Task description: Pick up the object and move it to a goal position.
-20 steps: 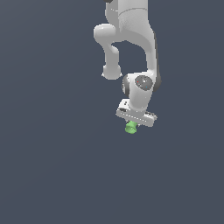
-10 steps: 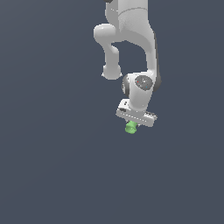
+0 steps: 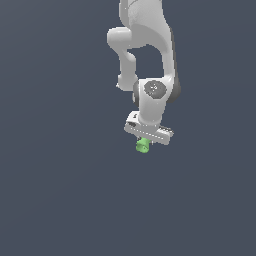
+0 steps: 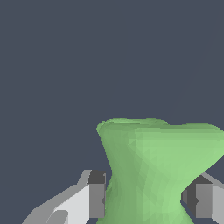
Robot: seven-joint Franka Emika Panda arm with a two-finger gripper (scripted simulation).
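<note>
The object is a small bright green spool-like piece, poking out just below the white gripper of the arm in the exterior view. In the wrist view the object fills the space between the two fingers, narrow at its waist and flaring wider at its far end. One fingertip presses the waist on one side and the other fingertip on the opposite side. My gripper is shut on it. The fingers themselves are hidden behind the hand in the exterior view.
Only a flat dark blue-grey surface shows around the arm. The white arm rises out of the exterior view's upper edge.
</note>
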